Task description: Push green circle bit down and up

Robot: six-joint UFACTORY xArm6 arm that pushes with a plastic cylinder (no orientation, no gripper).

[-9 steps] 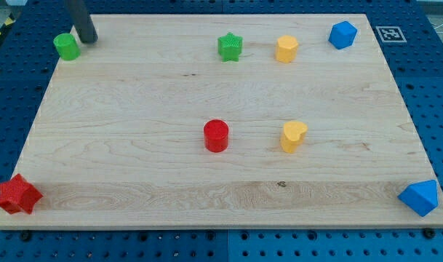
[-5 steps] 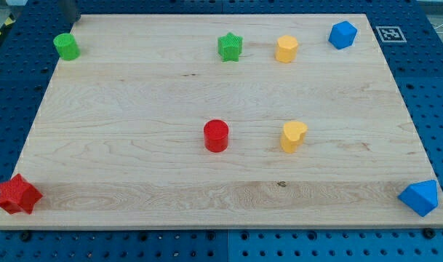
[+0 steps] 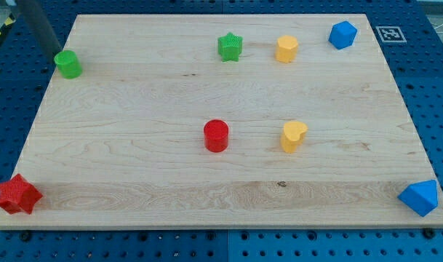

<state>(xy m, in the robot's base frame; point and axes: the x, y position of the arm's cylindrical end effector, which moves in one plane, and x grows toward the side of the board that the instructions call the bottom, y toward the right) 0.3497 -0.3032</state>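
Note:
The green circle (image 3: 68, 64) stands near the board's left edge, toward the view's top left. My tip (image 3: 49, 49) is just above and to the left of it, close to it or touching it. The dark rod runs from there up out of the view's top edge.
A green star (image 3: 230, 46), a yellow block (image 3: 286, 49) and a blue block (image 3: 342, 34) stand along the top. A red circle (image 3: 216, 135) and a yellow heart (image 3: 294, 136) are mid-board. A red star (image 3: 17, 195) is bottom left, a blue block (image 3: 420, 197) bottom right.
My tip moved from the circle's upper right, up and over to its upper left. The green circle has shifted a little down the view. The other blocks have not moved.

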